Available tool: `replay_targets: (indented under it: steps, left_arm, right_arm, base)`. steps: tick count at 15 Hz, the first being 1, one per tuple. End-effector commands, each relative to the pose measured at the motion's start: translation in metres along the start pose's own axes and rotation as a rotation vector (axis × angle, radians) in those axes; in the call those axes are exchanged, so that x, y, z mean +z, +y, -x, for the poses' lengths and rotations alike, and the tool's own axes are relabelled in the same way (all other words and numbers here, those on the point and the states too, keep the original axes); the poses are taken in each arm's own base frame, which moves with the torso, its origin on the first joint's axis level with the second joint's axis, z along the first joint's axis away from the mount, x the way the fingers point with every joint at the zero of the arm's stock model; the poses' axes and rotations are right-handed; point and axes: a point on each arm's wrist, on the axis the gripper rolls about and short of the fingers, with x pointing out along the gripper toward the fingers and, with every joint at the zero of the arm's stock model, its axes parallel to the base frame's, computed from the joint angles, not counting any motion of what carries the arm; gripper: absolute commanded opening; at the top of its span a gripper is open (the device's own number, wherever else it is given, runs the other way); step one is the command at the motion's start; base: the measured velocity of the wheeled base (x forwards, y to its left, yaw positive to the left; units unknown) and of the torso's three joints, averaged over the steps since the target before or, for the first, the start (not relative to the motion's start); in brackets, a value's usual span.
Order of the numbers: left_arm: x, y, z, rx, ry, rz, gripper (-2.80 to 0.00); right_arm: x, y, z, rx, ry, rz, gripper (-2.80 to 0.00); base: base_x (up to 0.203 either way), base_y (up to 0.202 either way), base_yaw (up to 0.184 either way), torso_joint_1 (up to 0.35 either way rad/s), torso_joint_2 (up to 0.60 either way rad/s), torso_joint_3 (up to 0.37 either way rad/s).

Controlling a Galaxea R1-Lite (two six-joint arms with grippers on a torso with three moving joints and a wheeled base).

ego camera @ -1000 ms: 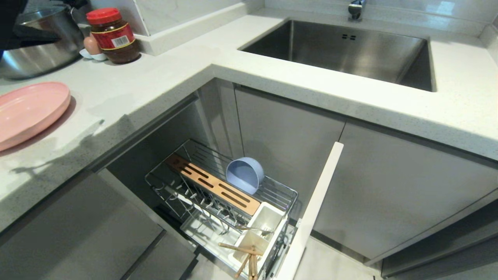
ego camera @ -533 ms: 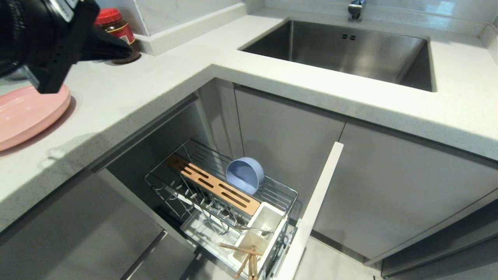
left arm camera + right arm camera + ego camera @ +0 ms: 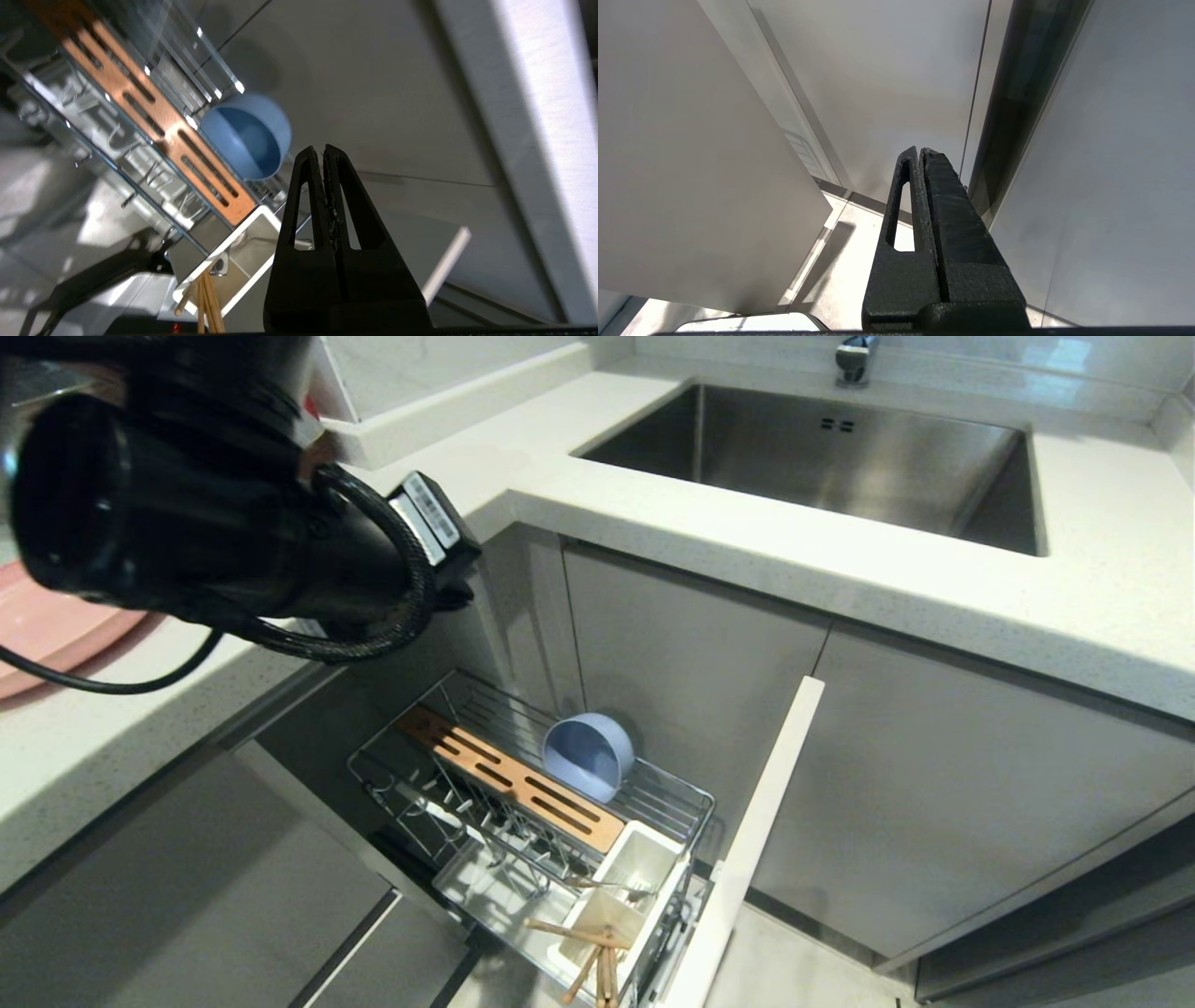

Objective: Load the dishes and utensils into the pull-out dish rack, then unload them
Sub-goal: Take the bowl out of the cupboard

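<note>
Pale-blue bowl (image 3: 588, 756) sits tilted in the chrome wire dish rack (image 3: 532, 803); left gripper (image 3: 323, 151), jaws pressed together empty, has swung in over the surface edge.

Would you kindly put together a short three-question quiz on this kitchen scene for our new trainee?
1. True or false: the pale-blue bowl sits in the pull-out dish rack, beside the slotted wooden board.
2. Where is the pink plate? A) in the rack B) on the countertop C) in the sink
3. Fill in: the left claw is ____ and holds nothing, above the rack.

Key
1. True. The bowl rests tipped on the wires next to the board.
2. B. The left arm hides part of the plate.
3. Shut. The chopsticks stay in a white utensil cup.
</note>
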Motion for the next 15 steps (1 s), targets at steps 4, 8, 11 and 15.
replay_targets:
  steps: [4, 8, 11, 15]
  left_arm:
    - [-0.045, -0.004, -0.074, 0.142, 0.128, -0.044, -2.8]
    - [-0.064, -0.002, -0.102, 0.16, 0.195, -0.049, -2.8]
    - [-0.067, 0.005, -0.117, 0.113, 0.218, -0.011, -2.8]
    - [-0.074, 0.014, -0.138, 0.074, 0.21, 0.013, -2.8]
  right_arm:
    - [0.0, 0.0, 0.0, 0.0, -0.003, -0.001, -2.8]
    - [0.0, 0.0, 0.0, 0.0, -0.003, -0.001, -2.8]
    - [0.0, 0.0, 0.0, 0.0, -0.003, -0.001, -2.8]
    - [0.0, 0.0, 0.0, 0.0, -0.003, -0.001, -2.8]
  base:
    - [0.0, 0.0, 0.0, 0.0, 0.0, 0.0]
    - [0.0, 0.0, 0.0, 0.0, 0.0, 0.0]
    - [0.0, 0.0, 0.0, 0.0, 0.0, 0.0]
    - [0.0, 0.0, 0.0, 0.0, 0.0, 0.0]
